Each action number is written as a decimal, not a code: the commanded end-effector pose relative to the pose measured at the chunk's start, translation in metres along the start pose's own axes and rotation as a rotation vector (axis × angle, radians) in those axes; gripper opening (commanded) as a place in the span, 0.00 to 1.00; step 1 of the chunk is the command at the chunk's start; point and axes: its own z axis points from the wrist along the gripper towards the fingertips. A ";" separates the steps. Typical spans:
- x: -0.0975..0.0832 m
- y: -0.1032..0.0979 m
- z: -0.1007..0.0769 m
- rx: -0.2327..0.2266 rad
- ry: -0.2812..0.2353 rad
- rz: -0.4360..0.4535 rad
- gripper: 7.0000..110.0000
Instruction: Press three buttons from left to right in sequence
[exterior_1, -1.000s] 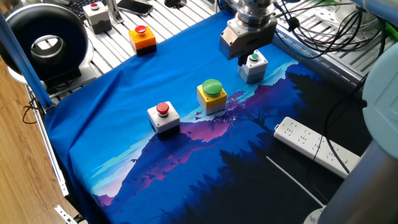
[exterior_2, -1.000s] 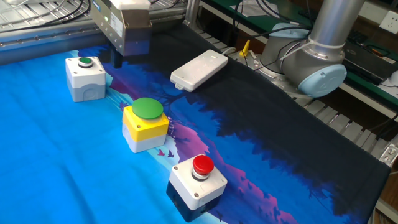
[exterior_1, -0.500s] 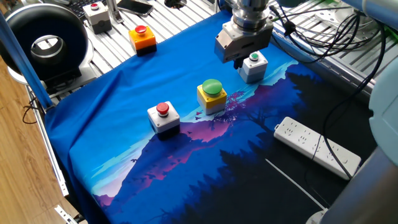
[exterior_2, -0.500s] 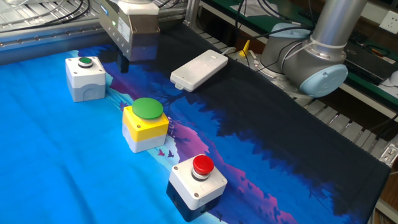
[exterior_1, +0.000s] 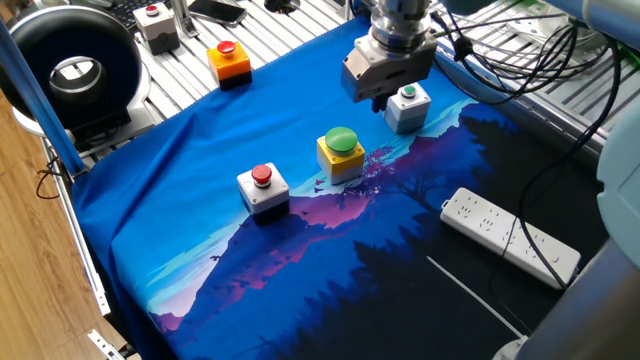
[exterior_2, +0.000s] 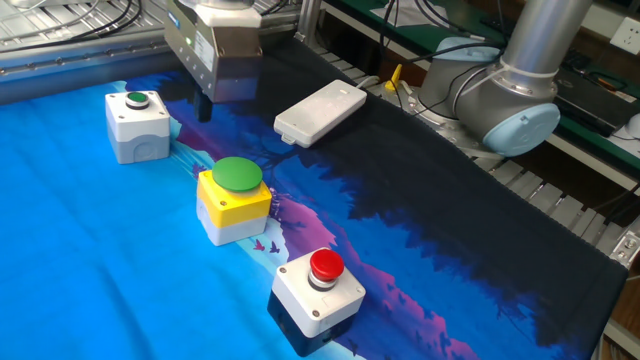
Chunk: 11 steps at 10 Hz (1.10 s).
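Three button boxes stand in a row on the blue cloth. The white box with a small red button (exterior_1: 262, 187) shows nearest in the other fixed view (exterior_2: 318, 290). The yellow box with a large green dome (exterior_1: 341, 152) (exterior_2: 235, 200) is in the middle. The grey-white box with a small green button (exterior_1: 407, 105) (exterior_2: 138, 124) is at the far end. My gripper (exterior_1: 383, 101) (exterior_2: 205, 108) hangs just beside the grey-white box, above the cloth, touching no box. Its fingertips show only as one dark tip, so no gap can be made out.
An orange box with a red button (exterior_1: 230, 60) and a grey box with a small red button (exterior_1: 155, 25) sit on the slatted table beyond the cloth. A white power strip (exterior_1: 510, 235) (exterior_2: 320, 110) lies on the dark part of the cloth. A black round device (exterior_1: 75, 65) and cables are nearby.
The gripper has shifted a little sideways, away from the grey-white box's top and toward the yellow box's side. The boxes have not moved.
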 end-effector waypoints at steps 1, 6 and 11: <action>0.004 0.004 -0.001 -0.018 0.014 -0.063 0.00; -0.015 0.024 -0.003 -0.092 -0.069 -0.204 0.00; 0.001 0.053 -0.011 -0.139 0.005 -0.133 0.00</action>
